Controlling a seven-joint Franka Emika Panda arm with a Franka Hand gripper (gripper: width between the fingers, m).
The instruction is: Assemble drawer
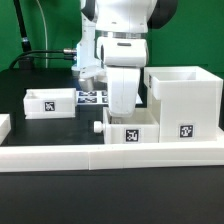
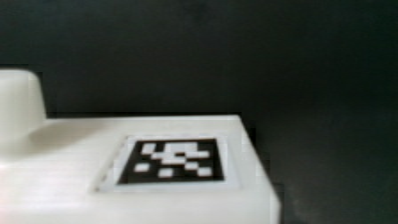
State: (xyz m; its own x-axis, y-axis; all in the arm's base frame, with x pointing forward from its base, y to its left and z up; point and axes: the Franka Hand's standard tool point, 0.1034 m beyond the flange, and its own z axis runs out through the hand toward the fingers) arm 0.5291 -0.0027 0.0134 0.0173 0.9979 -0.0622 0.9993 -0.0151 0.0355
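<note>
The large boxy housing [image 1: 185, 100] stands at the exterior view's right, open at the top, with a tag on its front. One knobbed tray [image 1: 135, 131] lies to the left of it, its knob [image 1: 97, 128] toward the exterior view's left. A second tray [image 1: 50, 102] lies at the left. My gripper [image 1: 122, 104] hangs low, right over the middle tray, and its fingers are hidden behind the hand and the tray. The wrist view shows only a white tray face [image 2: 107, 140] with its tag [image 2: 175, 161] very close, and no fingers.
The long low white border wall [image 1: 100, 155] runs along the front. The marker board [image 1: 90, 97] lies flat behind the gripper, between the left tray and the arm. Black cables run across the dark table at the back left.
</note>
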